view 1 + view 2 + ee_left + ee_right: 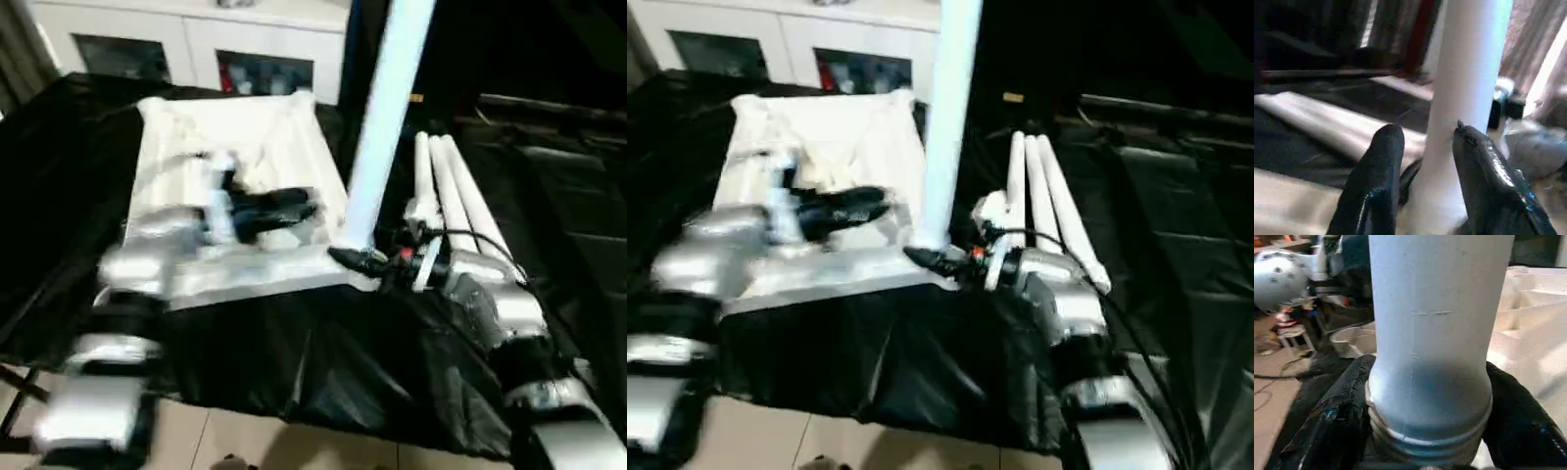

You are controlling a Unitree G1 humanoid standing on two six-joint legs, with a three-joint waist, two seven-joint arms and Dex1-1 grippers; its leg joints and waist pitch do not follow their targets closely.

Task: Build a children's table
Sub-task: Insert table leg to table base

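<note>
White tube leg (387, 117) upright in right pincer (358, 259).

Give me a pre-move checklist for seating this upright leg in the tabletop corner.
1. Right end effector closed around the upright leg just above its threaded end: ok.
2. Leg standing roughly vertical at the near right corner of the tabletop: ok.
3. Thread engaged in the corner socket: cannot tell, the joint is hidden.
4. Left end effector has its fingers still short of the leg, not gripping: ok.
5. Three spare legs lying on the black cloth right of the tabletop, away from the corner: ok.
</note>
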